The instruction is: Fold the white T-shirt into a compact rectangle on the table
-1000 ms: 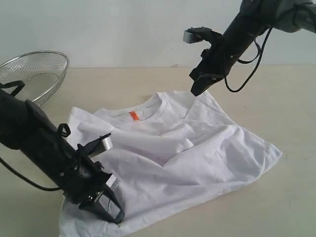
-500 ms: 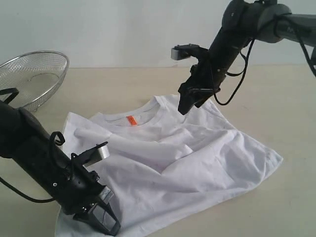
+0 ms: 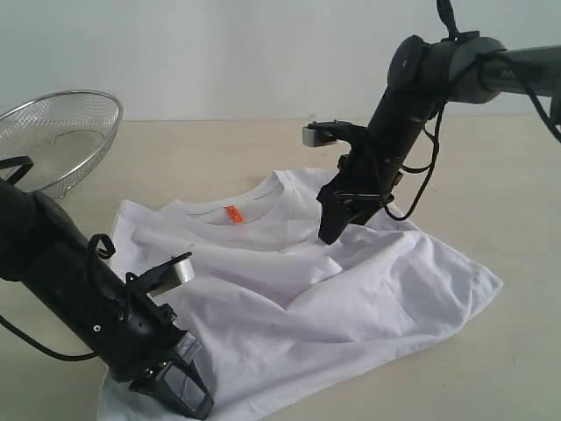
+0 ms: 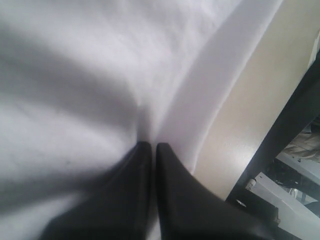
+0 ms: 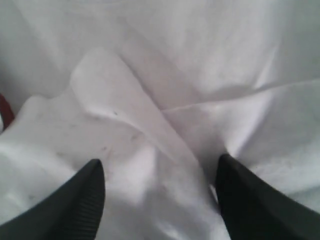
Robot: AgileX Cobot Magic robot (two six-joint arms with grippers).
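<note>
Resting apart from the white T-shirt (image 3: 351, 298), 1 wire-mesh basket (image 3: 88, 132).

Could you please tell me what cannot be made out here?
Exterior view: the basket is cut off by the left edge.
Exterior view: the nearest corner of the T-shirt is cut off by the bottom edge.
Right wrist view: a red patch is cropped by the edge, unidentifiable.
Exterior view: whether the right pincer touches cloth is unclear.
</note>
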